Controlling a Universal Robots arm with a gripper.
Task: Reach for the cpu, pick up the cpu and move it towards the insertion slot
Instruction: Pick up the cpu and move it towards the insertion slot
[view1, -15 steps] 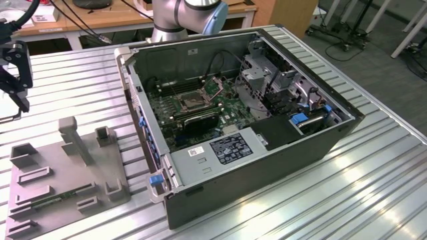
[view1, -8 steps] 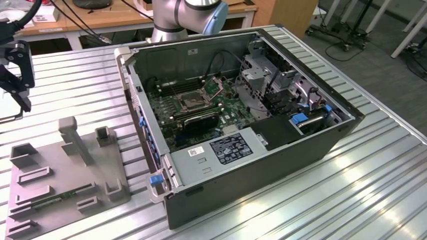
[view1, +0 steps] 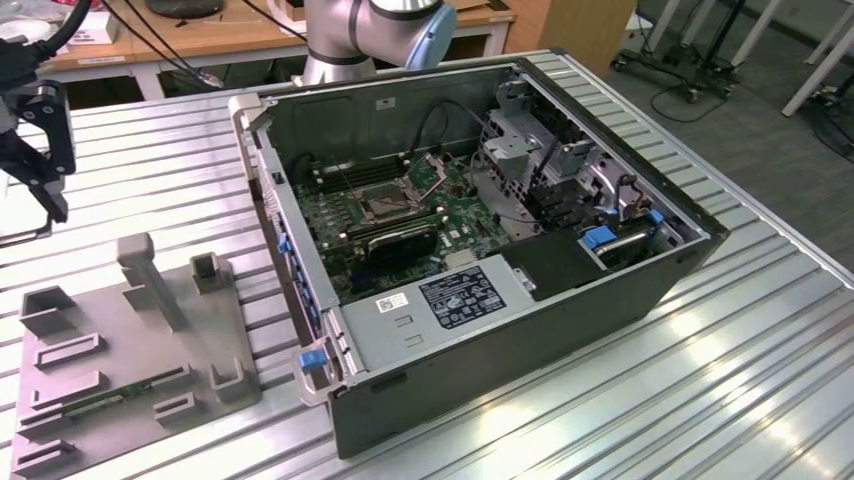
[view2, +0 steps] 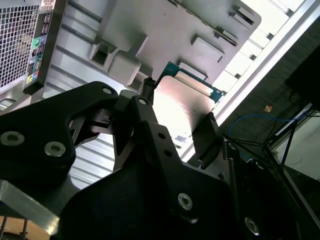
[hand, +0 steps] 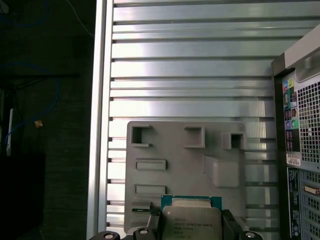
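We see black fingers (hand: 229, 220) clamped on the flat, square cpu (hand: 191, 222), its smooth silver lid above the ribbed metal desk (hand: 190, 60).

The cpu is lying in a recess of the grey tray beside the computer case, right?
Not quite. The cpu is clamped in the gripper, off the grey tray beside the computer case; the second wrist view shows it.

The silver-topped, green-edged cpu (hand: 191, 223) hangs above the tray (hand: 185, 161). The slot (view1: 380, 203), dark and metal-framed, sits on the green board (view1: 324, 226), well apart.
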